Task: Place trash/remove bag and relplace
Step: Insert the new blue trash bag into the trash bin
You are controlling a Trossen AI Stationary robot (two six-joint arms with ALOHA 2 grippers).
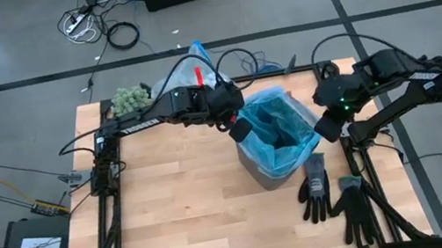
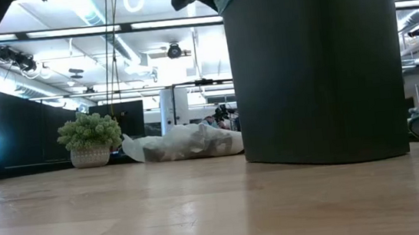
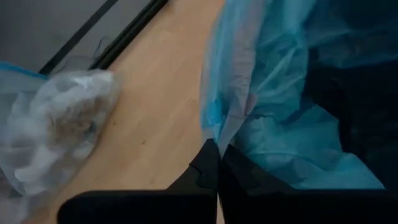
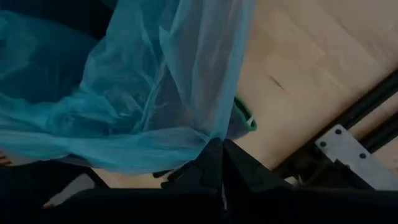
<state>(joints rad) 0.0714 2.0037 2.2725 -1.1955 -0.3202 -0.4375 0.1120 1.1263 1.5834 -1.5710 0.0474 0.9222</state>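
A black bin (image 1: 263,173) stands mid-table, lined with a light-blue translucent plastic bag (image 1: 279,128) whose rim rises above the bin's mouth. My left gripper (image 1: 240,130) is at the rim's left side and my right gripper (image 1: 326,129) at its right side, each shut on the blue film. The grey-white bag (image 3: 56,137) lies on its side on the table by the far edge, with crumpled trash showing through it; it also shows in the low view (image 2: 185,144). My left gripper pinches the blue bag's rim (image 3: 214,127) between its two shut fingers, slanting down from the table's left. The film gathers into folds at the fingertips and runs up and away from them, above the bin. My right gripper pinches the blue bag's opposite rim (image 4: 208,134) between its shut fingers, pointing steeply down from the right side. Several pleated folds of film converge at the fingertips; the rest of the bag spreads back over the bin's mouth.
Two black gloves (image 1: 314,188) (image 1: 357,209) lie on the table near the bin's right front. A green fuzzy clump (image 1: 130,98) sits at the far left corner. The wooden table (image 1: 181,210) is bare at left and front.
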